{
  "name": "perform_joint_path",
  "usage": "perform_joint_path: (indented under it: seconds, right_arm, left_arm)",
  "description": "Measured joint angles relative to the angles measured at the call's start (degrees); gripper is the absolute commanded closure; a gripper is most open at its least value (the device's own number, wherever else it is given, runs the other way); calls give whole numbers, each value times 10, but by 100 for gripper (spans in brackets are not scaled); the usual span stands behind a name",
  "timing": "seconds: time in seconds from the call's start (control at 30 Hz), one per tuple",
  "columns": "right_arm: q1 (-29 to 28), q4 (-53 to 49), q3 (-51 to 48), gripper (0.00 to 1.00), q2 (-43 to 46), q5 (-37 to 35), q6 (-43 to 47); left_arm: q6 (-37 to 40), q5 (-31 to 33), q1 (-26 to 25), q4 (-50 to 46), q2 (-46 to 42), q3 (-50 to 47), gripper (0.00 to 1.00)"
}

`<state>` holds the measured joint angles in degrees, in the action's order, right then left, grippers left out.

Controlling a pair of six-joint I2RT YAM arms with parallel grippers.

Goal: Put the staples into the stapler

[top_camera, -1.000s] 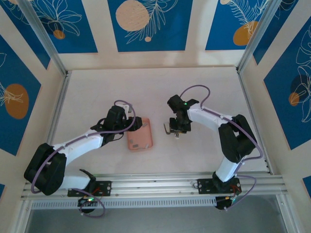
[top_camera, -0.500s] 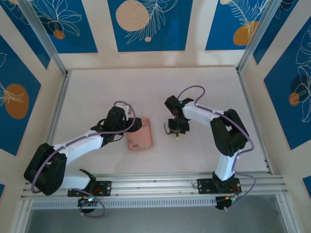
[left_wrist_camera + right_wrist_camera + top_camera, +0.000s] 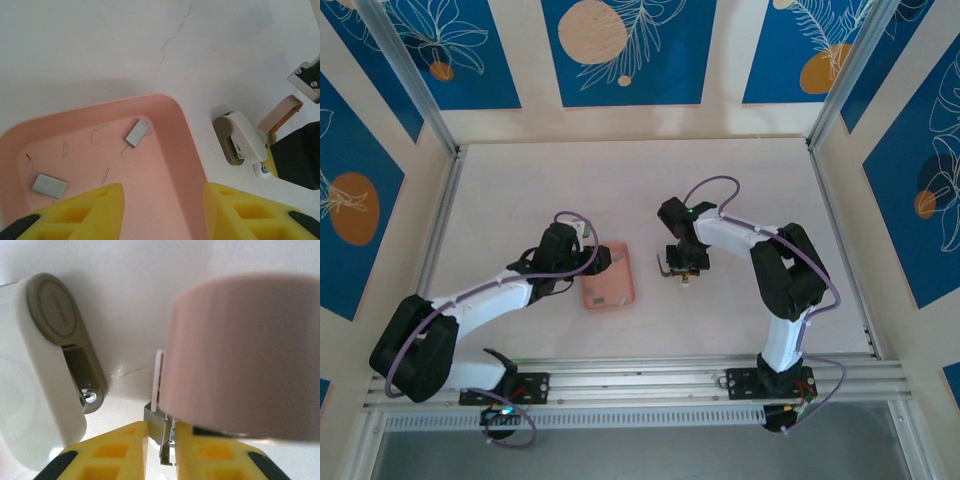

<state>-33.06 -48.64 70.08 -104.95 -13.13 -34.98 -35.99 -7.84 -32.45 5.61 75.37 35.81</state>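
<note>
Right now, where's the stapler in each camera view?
Top external: stapler just right of centre, a short way right of the tray.
Left wrist: stapler right of centre, past the tray's right wall.
Right wrist: stapler, its white body at the left edge, very close.
Shared landmark: the pink tray, left of the stapler in the top and left wrist views.

a shallow pink tray (image 3: 615, 290) lies flat on the white table (image 3: 570, 180), a little left of the middle. blue wall panels (image 3: 620, 50) with orange circles stand around the table. a metal rail (image 3: 640, 378) runs along its near edge.
</note>
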Motion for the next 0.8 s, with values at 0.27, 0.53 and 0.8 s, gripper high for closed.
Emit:
perform_joint_path:
  seconds: [0.27, 0.53, 0.8]
  right_arm:
    - [-3, 5, -1, 84, 39, -9, 0]
    - [10, 16, -18, 74, 112, -3, -7]
    - [-6, -1, -7, 70, 63, -13, -6]
  left_arm:
    - [-1, 0, 0, 0, 0, 0, 55]
    - [-1, 0, 0, 0, 0, -2, 55]
    - [-10, 1, 0, 12, 1, -15, 55]
